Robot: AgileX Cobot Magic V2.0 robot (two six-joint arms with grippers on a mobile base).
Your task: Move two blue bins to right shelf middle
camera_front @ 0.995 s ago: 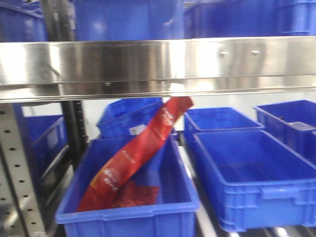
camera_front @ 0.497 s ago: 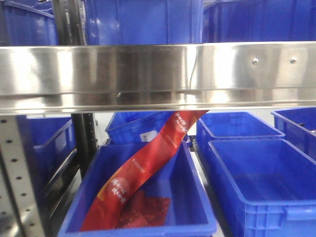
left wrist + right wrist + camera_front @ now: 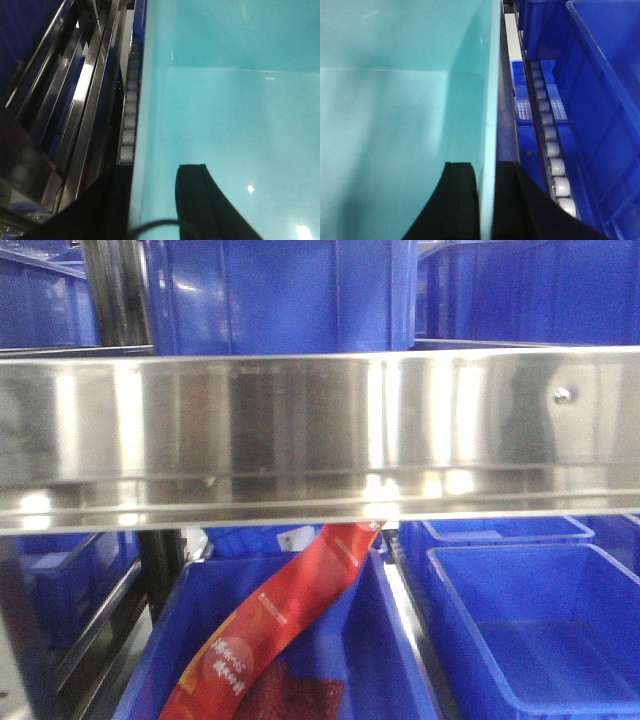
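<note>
Both grippers pinch the side walls of one bin, which shows teal in the wrist views.

The bin [image 3: 225, 100] fills both wrist views, its floor bare. The left gripper [image 3: 152, 200] straddles the left wall, one finger on each side; the right gripper [image 3: 487, 200] clamps the right wall likewise. Roller tracks [image 3: 550, 150] run beside it. Ahead, a steel shelf edge [image 3: 320, 440] spans the front view, above a blue bin [image 3: 390, 640] holding a red packet [image 3: 270, 630].

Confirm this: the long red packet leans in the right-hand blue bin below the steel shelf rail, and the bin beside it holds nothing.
Not quite. The front-facing view shows the red packet leaning in the left-hand bin below the steel shelf rail; the right-hand bin shows nothing inside.
</note>
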